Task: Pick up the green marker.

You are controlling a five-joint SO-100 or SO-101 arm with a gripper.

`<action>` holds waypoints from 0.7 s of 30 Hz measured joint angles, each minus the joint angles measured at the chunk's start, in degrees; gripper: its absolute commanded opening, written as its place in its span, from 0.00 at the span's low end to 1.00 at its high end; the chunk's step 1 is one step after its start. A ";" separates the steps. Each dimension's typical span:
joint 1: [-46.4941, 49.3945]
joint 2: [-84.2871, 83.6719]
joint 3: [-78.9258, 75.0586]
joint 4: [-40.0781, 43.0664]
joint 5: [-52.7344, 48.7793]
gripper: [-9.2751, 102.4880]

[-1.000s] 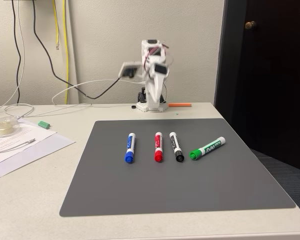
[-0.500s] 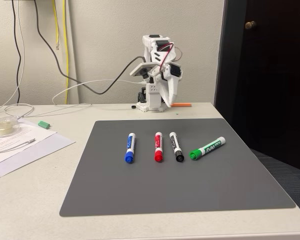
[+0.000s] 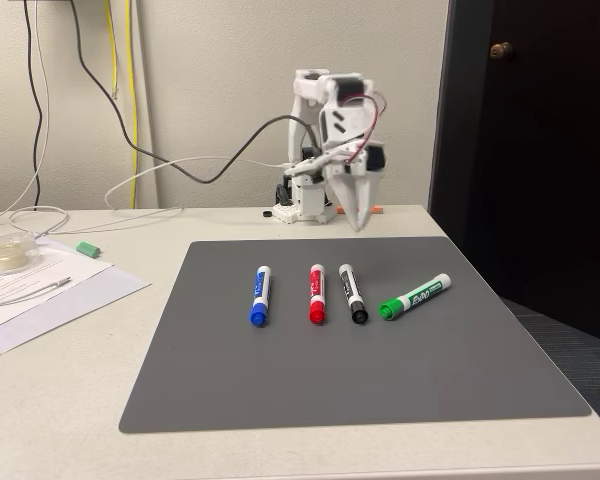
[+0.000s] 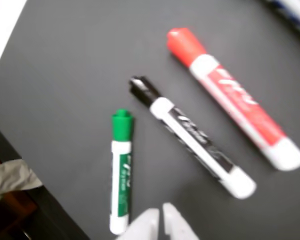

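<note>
The green marker (image 3: pixel 415 296), green cap and white barrel, lies at an angle on the right part of the grey mat (image 3: pixel 350 380). It is rightmost in a row after the blue marker (image 3: pixel 261 295), red marker (image 3: pixel 316 293) and black marker (image 3: pixel 352 292). My gripper (image 3: pixel 360 222) hangs fingers-down over the mat's back edge, well behind the markers, nearly shut and holding nothing. In the wrist view the green marker (image 4: pixel 122 172) lies just left of my gripper (image 4: pixel 160 217), with the black marker (image 4: pixel 192 135) and red marker (image 4: pixel 235 97) to the right.
Papers (image 3: pixel 40 290), a tape roll (image 3: pixel 5 252) and a small green block (image 3: pixel 88 248) sit on the table's left. An orange object (image 3: pixel 375 210) lies by the arm's base. Cables hang on the wall. A dark door (image 3: pixel 530 150) stands to the right.
The arm has swung from facing left toward the right, and the gripper has come down and forward to point at the mat's back edge. The markers have not moved.
</note>
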 measured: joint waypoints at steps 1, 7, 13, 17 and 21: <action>-0.09 -1.58 -2.46 0.79 0.62 0.08; -2.99 -5.36 -6.94 1.58 3.60 0.08; -4.22 -7.47 -7.38 0.35 6.94 0.09; -4.92 -9.32 -7.56 -0.88 8.35 0.14; -5.80 -12.22 -7.56 -2.11 9.40 0.21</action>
